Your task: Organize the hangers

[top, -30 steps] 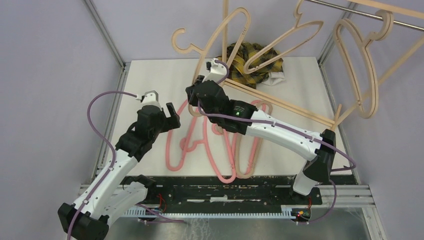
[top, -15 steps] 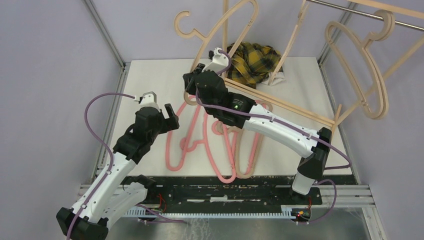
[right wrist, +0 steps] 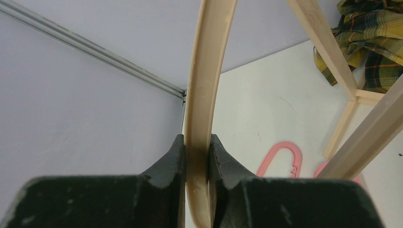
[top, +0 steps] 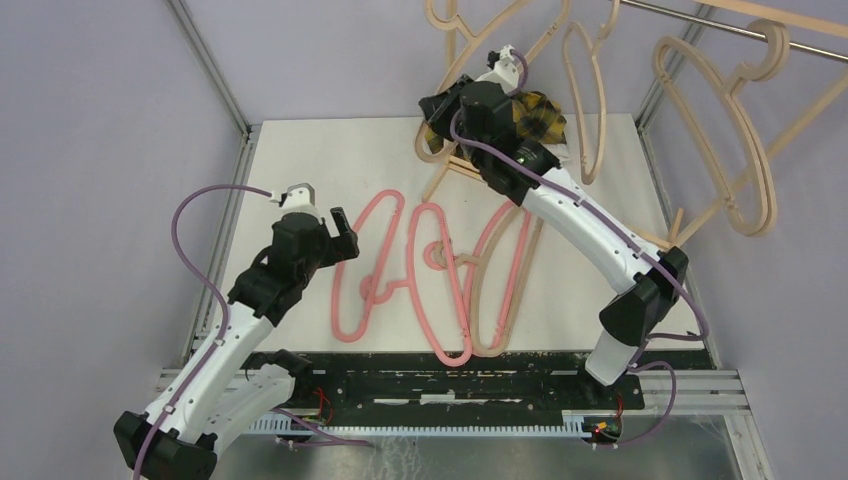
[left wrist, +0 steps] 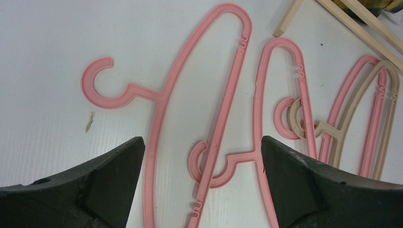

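Three pink hangers lie flat side by side on the white table, with a tan one overlapping the rightmost. My left gripper hovers open over the left two pink hangers, touching nothing. My right gripper is raised at the back and shut on the rim of a tan hanger, held upright in the air. Two more tan hangers hang from the metal rail.
The light wooden rack frame has its base bars on the table's right half, one bar end near the pink hangers. A yellow-black plaid cloth lies at the back under the rack. Pale lavender walls enclose the table.
My right arm has lifted the tan hanger up and to the right, toward the rack. The hanging tan hangers have swung. My left arm has stayed still.
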`<state>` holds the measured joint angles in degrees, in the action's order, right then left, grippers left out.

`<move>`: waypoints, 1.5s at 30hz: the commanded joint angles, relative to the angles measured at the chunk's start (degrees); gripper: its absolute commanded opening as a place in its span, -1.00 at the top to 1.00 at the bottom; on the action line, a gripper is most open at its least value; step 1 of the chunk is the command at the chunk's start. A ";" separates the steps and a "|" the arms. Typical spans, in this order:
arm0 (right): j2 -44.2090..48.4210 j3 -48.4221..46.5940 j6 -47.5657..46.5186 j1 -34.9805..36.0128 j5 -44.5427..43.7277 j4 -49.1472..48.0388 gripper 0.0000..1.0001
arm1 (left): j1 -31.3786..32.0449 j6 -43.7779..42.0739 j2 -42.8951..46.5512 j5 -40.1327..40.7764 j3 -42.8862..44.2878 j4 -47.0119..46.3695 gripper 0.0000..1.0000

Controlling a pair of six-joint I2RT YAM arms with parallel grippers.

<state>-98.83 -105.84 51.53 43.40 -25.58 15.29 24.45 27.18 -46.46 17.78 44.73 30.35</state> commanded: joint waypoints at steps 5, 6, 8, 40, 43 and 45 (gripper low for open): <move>6.40 2.56 2.97 -8.00 16.53 -8.53 0.98 | -0.21 -1.30 -0.93 0.29 1.11 -1.81 -0.98; 6.57 3.23 3.73 -9.07 17.96 -9.31 0.98 | -0.21 -1.26 -1.04 0.29 1.04 -1.91 -0.98; 6.37 3.91 5.29 -11.10 20.99 -10.96 0.99 | -0.23 -1.13 -1.43 0.08 1.04 -2.01 -0.98; 15.66 14.62 4.08 -23.67 19.20 -8.08 0.98 | -0.21 -0.20 -3.18 -0.12 -0.08 -2.77 -0.98; 17.80 16.76 3.54 -23.63 16.05 -6.83 0.98 | -0.21 -0.11 -3.31 -0.38 -0.08 -2.76 -0.98; 18.94 17.56 3.01 -23.63 14.22 -5.53 0.98 | -0.25 -0.06 -3.23 -0.36 -0.08 -2.75 -0.98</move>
<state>-83.50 -89.93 55.83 20.51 -3.68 6.68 24.45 27.20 -49.80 17.69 44.62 29.91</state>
